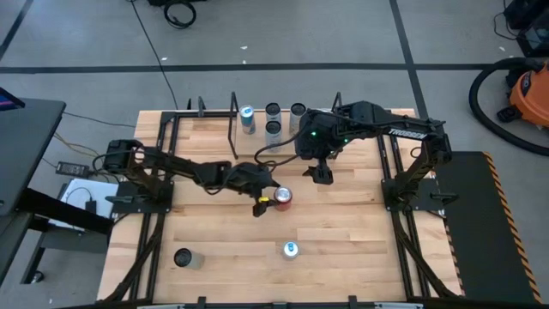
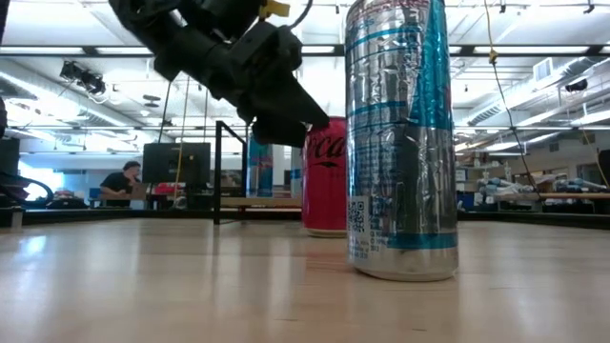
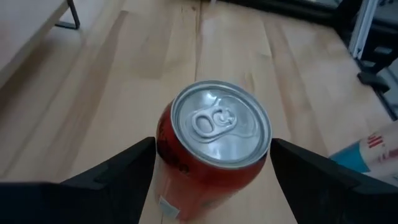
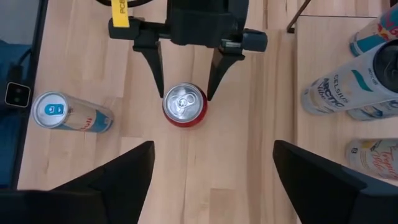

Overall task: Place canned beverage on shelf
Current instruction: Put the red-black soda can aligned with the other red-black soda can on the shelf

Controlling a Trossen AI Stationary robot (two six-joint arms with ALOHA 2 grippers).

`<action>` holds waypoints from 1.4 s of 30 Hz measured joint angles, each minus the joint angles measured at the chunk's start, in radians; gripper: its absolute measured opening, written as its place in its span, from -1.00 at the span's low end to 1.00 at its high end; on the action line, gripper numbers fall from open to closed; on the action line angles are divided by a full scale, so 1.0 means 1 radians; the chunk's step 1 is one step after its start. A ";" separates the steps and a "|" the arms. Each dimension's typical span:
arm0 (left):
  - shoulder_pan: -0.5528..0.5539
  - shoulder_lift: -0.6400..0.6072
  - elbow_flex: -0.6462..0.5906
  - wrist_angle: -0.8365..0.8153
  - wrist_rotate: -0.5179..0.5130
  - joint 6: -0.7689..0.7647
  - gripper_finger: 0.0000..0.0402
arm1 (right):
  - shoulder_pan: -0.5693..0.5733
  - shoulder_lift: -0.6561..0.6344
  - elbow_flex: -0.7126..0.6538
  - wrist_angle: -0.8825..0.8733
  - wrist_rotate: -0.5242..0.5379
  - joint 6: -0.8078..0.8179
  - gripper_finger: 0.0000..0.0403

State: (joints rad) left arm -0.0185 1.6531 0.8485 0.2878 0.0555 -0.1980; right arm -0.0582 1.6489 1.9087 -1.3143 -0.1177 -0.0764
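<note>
A red cola can (image 1: 282,199) stands upright on the tabletop near its middle; it also shows in the left wrist view (image 3: 214,143), the right wrist view (image 4: 185,106) and the low view (image 2: 326,181). My left gripper (image 1: 269,200) is open, low, one finger on each side of the can. My right gripper (image 1: 322,175) is open and empty, higher up, toward the far side from the can. The light wood shelf (image 4: 329,143) with black rod uprights (image 1: 233,116) stands at the far edge and bears several cans (image 1: 273,120). My left gripper's fingers (image 4: 214,78) come slanting down from the table's left and stand at the two sides of the red can's upper wall (image 3: 168,149). I cannot tell whether they touch it. The can stands upright on the table.
A tall silver and blue can (image 1: 291,249) stands near the front edge, close to the low camera (image 2: 400,143). A dark can (image 1: 183,257) stands at the front left. A person sits at a desk (image 2: 122,181) in the room behind.
</note>
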 joint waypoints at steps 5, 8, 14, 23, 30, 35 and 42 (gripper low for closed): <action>0.000 0.000 0.053 -0.104 0.001 0.021 0.58 | 0.000 0.000 0.000 0.004 0.000 -0.005 0.76; 0.000 0.000 0.085 -0.148 0.021 0.034 0.58 | 0.000 0.000 0.000 0.005 0.001 -0.003 0.83; 0.000 -0.002 0.198 -0.346 0.038 0.080 0.58 | 0.000 0.000 0.000 0.006 -0.009 0.024 0.96; 0.003 -0.004 0.443 -0.779 0.038 0.132 0.58 | 0.006 0.000 -0.119 0.071 -0.040 0.079 0.95; 0.032 -0.050 0.573 -0.996 0.035 0.131 0.58 | 0.041 0.002 -0.293 0.139 -0.040 0.074 0.95; 0.064 -0.129 0.577 -1.052 0.004 0.107 0.58 | 0.073 0.002 -0.371 0.255 -0.040 0.068 0.95; 0.109 -0.233 0.576 -1.112 -0.041 0.106 0.58 | 0.111 0.002 -0.458 0.441 0.012 0.050 0.95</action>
State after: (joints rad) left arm 0.0903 1.4201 1.4249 -0.8242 0.0150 -0.0924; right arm 0.0533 1.6505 1.4508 -0.8736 -0.1060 -0.0260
